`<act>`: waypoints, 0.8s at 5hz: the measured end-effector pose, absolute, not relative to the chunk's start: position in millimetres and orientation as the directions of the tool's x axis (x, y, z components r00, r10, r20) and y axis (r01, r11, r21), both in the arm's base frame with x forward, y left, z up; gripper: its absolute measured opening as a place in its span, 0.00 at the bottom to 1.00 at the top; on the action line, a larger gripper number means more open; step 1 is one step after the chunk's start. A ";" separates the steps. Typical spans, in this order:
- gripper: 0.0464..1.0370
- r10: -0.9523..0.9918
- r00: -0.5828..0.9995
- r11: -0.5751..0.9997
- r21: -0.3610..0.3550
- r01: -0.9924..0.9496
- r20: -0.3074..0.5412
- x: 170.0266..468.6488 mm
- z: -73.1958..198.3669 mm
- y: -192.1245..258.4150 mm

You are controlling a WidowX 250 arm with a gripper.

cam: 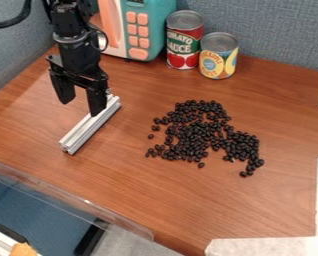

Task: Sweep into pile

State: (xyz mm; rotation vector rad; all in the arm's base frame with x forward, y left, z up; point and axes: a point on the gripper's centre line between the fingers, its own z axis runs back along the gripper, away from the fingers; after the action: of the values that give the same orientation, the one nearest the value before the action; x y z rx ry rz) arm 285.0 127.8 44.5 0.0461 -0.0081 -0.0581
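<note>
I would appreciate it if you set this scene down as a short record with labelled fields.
surface: brown wooden table
material: small black beans, in one loose, uneven patch with a few strays
tool: silver metal bar, slanting, left of the beans in the view
gripper: fingers apart, one at the bar's upper part
behind: toy microwave, red-labelled can, yellow-labelled can
pile status: not yet compact

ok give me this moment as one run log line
gripper: open, at bar | bar: flat, apart from beans | beans: spread out, strays at edges | sweep: unfinished
</note>
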 end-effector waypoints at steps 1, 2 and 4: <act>0.96 -0.056 0.998 0.998 0.030 0.056 -0.018 282.9 34.8 126.2; 0.96 -0.067 0.998 0.998 0.017 0.067 0.003 282.8 26.9 126.6; 0.96 -0.077 0.992 0.997 0.026 0.075 0.104 276.4 5.3 126.7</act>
State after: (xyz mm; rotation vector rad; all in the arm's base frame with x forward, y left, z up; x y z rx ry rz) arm 276.4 126.7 5.3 0.0223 -0.1050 -0.0761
